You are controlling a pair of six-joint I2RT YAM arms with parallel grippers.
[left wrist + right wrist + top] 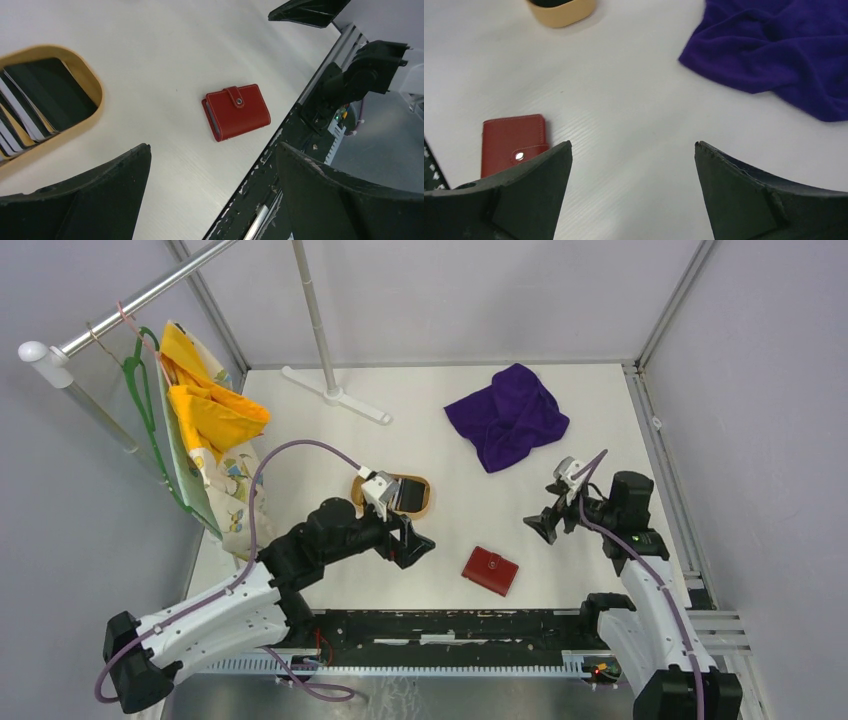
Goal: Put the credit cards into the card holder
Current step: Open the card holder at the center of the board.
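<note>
The red card holder (490, 571) lies closed and snapped on the table near the front edge; it shows in the left wrist view (236, 111) and the right wrist view (513, 142). The black, grey and white credit cards (37, 107) stand stacked in the oval tan wooden tray (424, 502), partly hidden by my left wrist in the top view. My left gripper (412, 548) is open and empty, between the tray and the card holder. My right gripper (544, 527) is open and empty, to the right of the card holder.
A crumpled purple cloth (508, 415) lies at the back right. A white stand base (335, 394) sits at the back. Yellow cloth on a green hanger (205, 405) hangs at the left. A black rail (450, 628) runs along the front edge.
</note>
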